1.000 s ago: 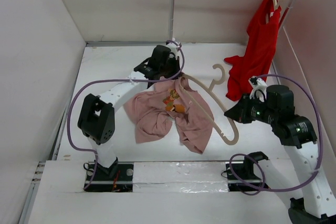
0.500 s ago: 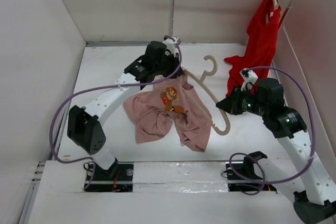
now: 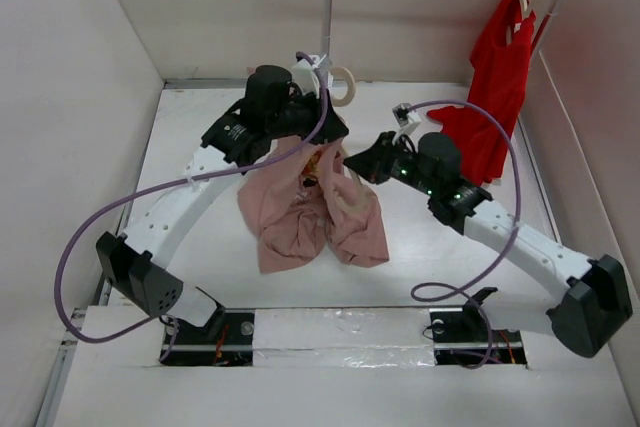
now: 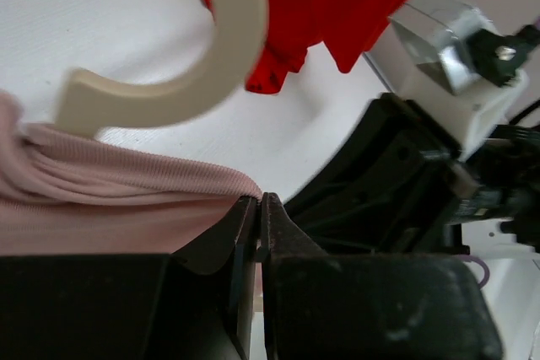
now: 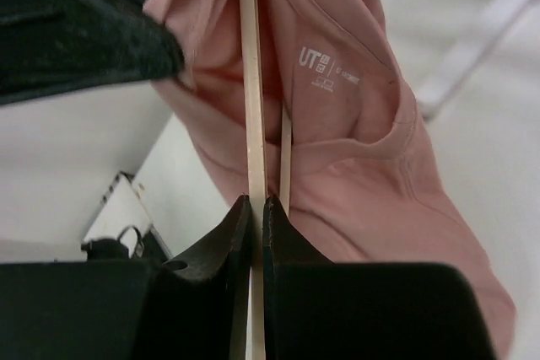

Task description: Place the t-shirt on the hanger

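The t-shirt [image 3: 300, 212] is held up over the middle of the tabletop [image 3: 190, 157]. Its upper part is bunched and raised between the two arms, and its lower part is draped in folds down onto the white surface. A fold of its pink ribbed edge is pinched by the left fingers [image 4: 218, 244], which are pressed together with the cloth running in from the left to their tips. The hanger [image 3: 346, 87] is threaded into the garment: its thick cream hook is seen above the bunched cloth, close to the upright post of the clothes rail [image 3: 327, 17], and in the left wrist view the hook curves just above the pinched fold. One thin arm of the hanger is clamped by the right fingers [image 5: 211, 246] — closed on it from both sides — and from there the pale strip runs straight up inside the neck opening, where a white printed size label [image 5: 325, 65] is seen on the inner cloth. A second thin strip is seen just beside it, lower in the opening. The chest print is mostly hidden among the folds in the overhead view; only a bit of red and yellow is shown. A red garment [image 3: 495, 77] is hung at the right end of the rail, well apart from the t-shirt, its lower end reaching down to the tabletop.
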